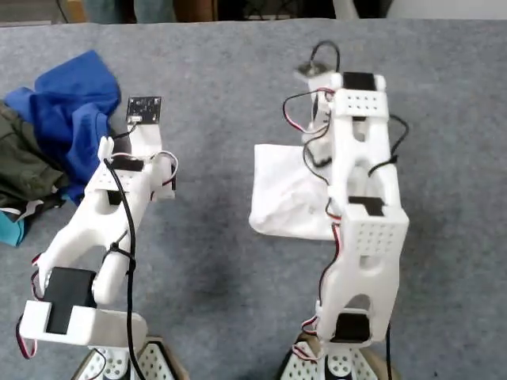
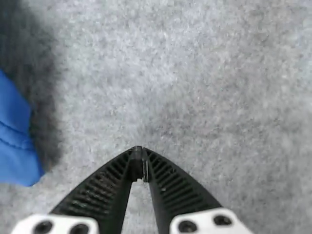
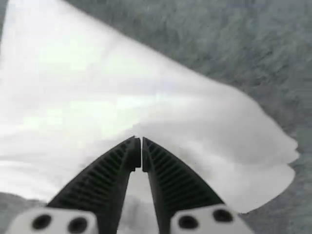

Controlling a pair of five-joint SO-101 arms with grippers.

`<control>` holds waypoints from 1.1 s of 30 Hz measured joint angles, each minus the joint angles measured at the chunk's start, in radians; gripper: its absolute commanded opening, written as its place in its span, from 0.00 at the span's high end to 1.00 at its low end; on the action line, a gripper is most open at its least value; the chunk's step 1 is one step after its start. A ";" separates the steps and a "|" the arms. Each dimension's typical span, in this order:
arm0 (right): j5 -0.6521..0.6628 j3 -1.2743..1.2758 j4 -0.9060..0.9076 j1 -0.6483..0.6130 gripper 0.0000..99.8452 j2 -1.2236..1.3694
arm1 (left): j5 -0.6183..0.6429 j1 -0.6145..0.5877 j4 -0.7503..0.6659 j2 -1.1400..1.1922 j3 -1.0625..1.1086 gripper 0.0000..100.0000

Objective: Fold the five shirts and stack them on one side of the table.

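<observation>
— Which arm is nearer the white shirt?
— The right gripper, closed, is poised directly over it. The left gripper, also closed, lies well apart, between it and the blue shirt.

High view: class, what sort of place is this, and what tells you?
Likely a robotics test bench rather than a home: the left arm and right arm stand side by side at a grey fabric-topped table, with a white shirt laid out and a heap of shirts beside.
</observation>
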 measured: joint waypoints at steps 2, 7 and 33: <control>0.000 0.000 0.031 0.000 0.99 -0.003 | 0.000 0.000 -0.003 -0.002 0.003 0.97; 0.052 0.124 0.034 0.021 0.99 -0.068 | 0.000 0.000 -0.003 -0.002 0.003 0.97; 0.206 0.746 -0.169 0.207 0.98 -0.678 | 0.000 0.000 -0.003 -0.002 0.003 0.97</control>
